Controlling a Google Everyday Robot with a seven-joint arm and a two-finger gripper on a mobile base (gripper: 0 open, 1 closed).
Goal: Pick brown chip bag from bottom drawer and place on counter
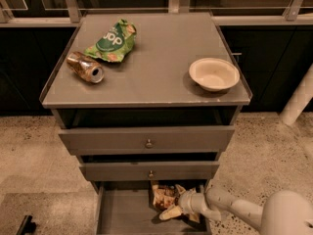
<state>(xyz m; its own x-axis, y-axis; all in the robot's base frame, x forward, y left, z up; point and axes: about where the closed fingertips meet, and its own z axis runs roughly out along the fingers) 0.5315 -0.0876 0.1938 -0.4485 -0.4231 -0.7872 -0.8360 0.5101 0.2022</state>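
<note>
Hand (172, 210) at brown chip bag (164, 196)

Green chip bag (111, 42) just beside tipped gold can (85, 67), cream bowl (213, 74) well apart, rightward.

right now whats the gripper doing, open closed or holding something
Gripper: down in the bottom drawer, at the brown chip bag; open, not holding anything.
</note>
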